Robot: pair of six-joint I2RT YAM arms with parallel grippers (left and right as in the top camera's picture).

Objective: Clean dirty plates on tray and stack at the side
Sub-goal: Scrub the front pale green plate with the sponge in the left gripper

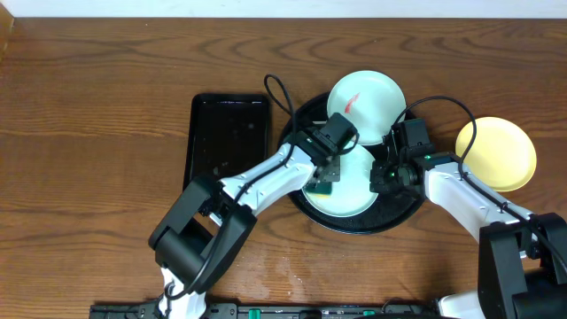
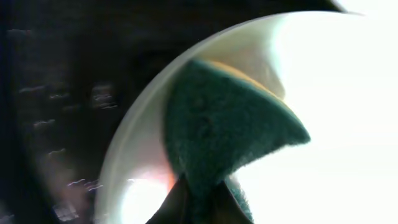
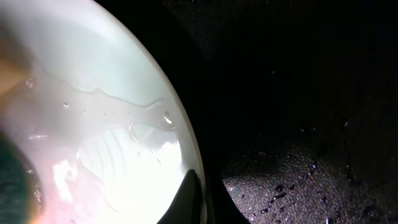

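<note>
Here, the left hand (image 1: 325, 180) is seen closed on a green sponge (image 2: 217, 137), which is pressed flat against the inner face of a pale mint plate (image 1: 356, 190). That plate is laid inside the round black tray (image 1: 399, 208). The right hand (image 1: 387, 175) is closed as well, and its tips are set at the plate's right rim. Whether the rim is actually pinched cannot be told. A wet film and droplets are shown on the plate in the right wrist view.

A second mint plate (image 1: 366, 106), marked with a red smear (image 1: 352, 104), is propped over the tray's far rim, just beyond the left wrist. A pale yellow plate (image 1: 496, 152) is placed on the wooden worktop (image 1: 106, 106) to the right, beside the right arm. A rectangular black tray (image 1: 229, 137) is found left of the round one.
</note>
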